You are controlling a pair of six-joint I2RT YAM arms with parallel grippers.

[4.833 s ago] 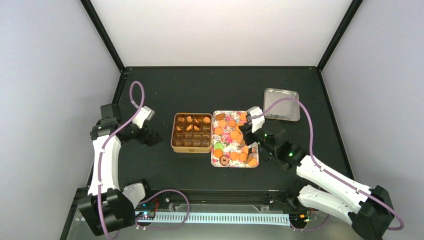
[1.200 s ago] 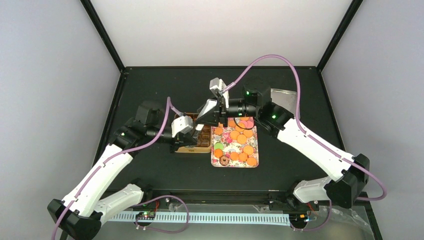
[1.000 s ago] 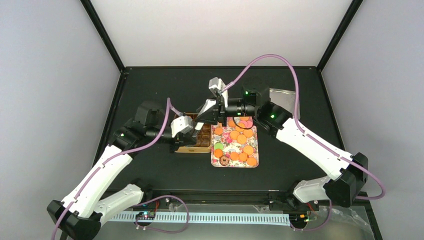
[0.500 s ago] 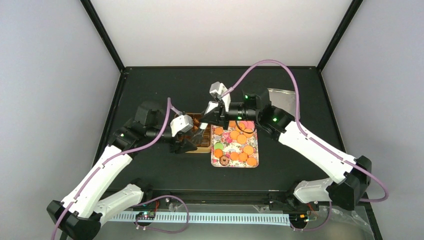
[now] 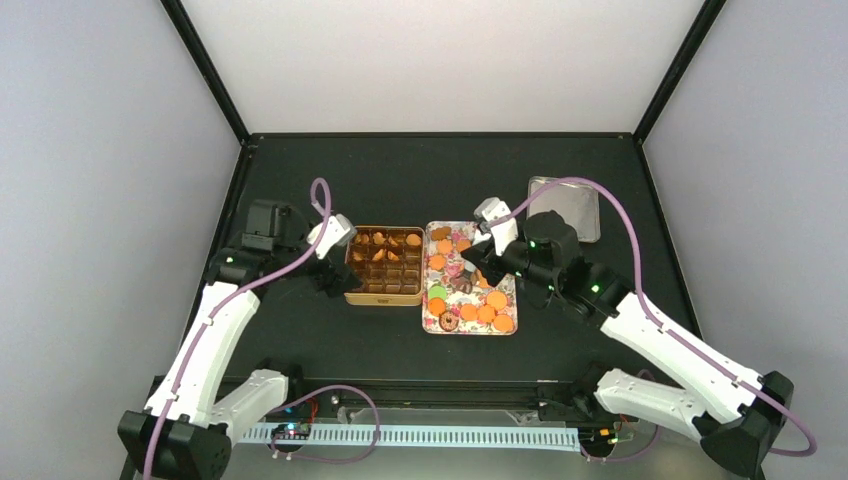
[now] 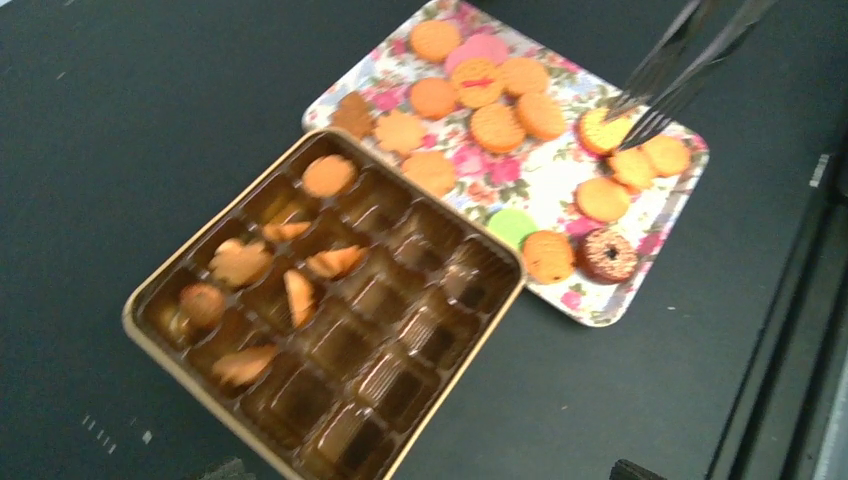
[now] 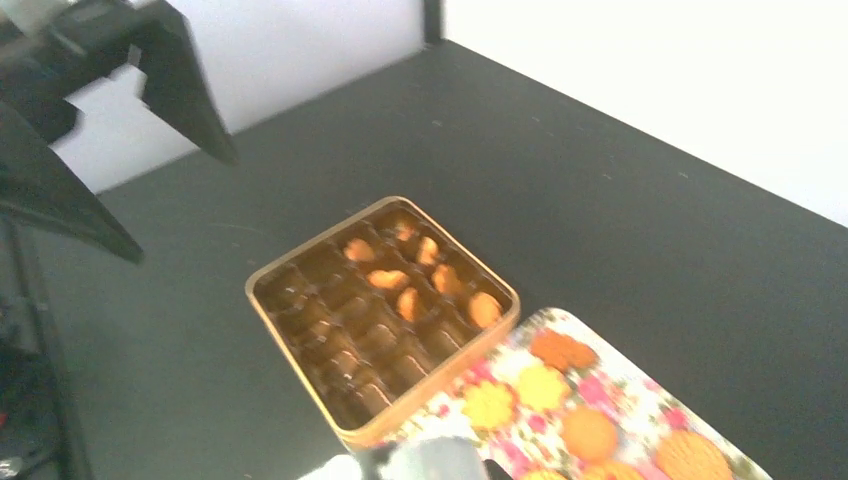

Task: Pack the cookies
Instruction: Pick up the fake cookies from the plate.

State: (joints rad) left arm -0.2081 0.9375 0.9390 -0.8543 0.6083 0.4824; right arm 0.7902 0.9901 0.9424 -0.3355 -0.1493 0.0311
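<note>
Small round orange-golden cookies point(image 6: 492, 126) are pictured lying flat, ridged faces up, on a glossy rectangular flower-printed tray point(image 6: 545, 180) whose long axis runs away from the arm bases across the matte black table point(image 5: 400, 180); a smooth green one point(image 6: 512, 225), a pink one point(image 6: 480, 48) and a brown ring-shaped one point(image 6: 607, 255) are among them. More are lodged, several tilted on edge, in the far rows of the square gold tin of dark crinkled cups point(image 6: 345, 350) just left of the tray. The left gripper point(image 5: 330, 272) is seen by the tin with fingers spread wide, while the right gripper point(image 6: 628, 120) is over the tray, thin fingers close together; whether a cookie is pinched cannot be told.
</note>
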